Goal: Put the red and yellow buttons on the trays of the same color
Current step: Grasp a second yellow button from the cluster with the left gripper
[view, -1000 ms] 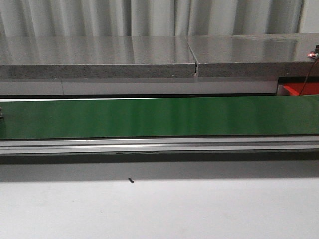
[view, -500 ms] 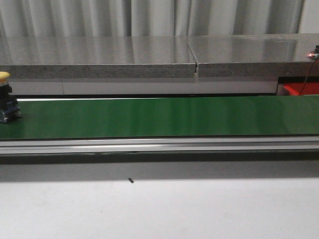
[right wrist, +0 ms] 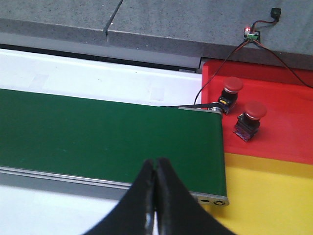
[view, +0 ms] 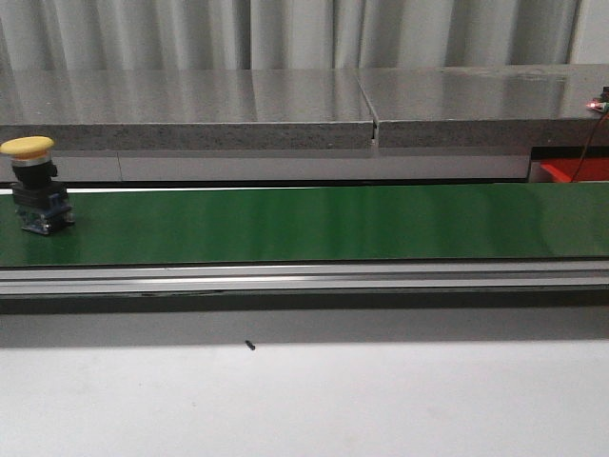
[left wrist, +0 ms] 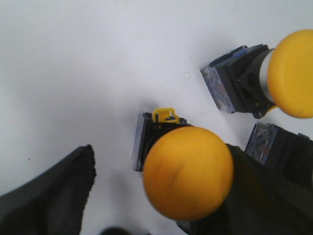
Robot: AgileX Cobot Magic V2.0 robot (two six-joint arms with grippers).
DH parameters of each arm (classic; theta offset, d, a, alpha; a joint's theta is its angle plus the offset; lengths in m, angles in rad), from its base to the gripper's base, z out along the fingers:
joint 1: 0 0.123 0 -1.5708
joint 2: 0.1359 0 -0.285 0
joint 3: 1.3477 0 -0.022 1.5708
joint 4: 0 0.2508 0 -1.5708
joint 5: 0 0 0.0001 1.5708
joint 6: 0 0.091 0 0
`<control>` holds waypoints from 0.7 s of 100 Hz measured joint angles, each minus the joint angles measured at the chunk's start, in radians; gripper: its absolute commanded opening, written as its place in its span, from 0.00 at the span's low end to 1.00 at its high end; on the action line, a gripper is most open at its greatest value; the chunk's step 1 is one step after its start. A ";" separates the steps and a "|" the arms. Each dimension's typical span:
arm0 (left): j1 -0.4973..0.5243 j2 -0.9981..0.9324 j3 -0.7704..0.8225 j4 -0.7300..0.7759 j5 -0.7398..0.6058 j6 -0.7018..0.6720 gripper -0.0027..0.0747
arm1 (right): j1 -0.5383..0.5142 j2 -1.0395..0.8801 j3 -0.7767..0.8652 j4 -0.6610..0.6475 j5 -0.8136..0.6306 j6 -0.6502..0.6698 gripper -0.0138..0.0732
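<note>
1. Grey curtains and stone counters are backing the green conveyor belt (view: 304,224), and a yellow button (view: 33,186) is riding in at nine o'clock, further along than half a second ago.
2. Right gripper (right wrist: 155,188) is waiting over the belt, fingers pressed together, holding nothing; red tray (right wrist: 283,122) at two o'clock, yellow tray (right wrist: 274,196) nearer.
3. Left gripper (left wrist: 156,205) is gaping wide around another yellow button (left wrist: 188,171) on the white table (left wrist: 73,58); grip I cannot tell.

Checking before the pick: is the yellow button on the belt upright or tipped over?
Upright: the yellow button stands on its dark base on the green belt, cap on top.
</note>
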 measured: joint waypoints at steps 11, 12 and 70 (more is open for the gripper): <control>0.000 0.000 0.000 0.001 -0.005 0.000 0.31 | 0.000 0.000 0.000 0.000 0.000 0.000 0.08; 0.000 0.000 0.000 0.003 -0.005 0.000 0.30 | 0.000 0.000 0.000 0.000 0.000 0.000 0.08; 0.001 -0.230 0.000 0.130 0.065 0.090 0.28 | 0.000 0.000 0.000 0.000 0.000 0.000 0.08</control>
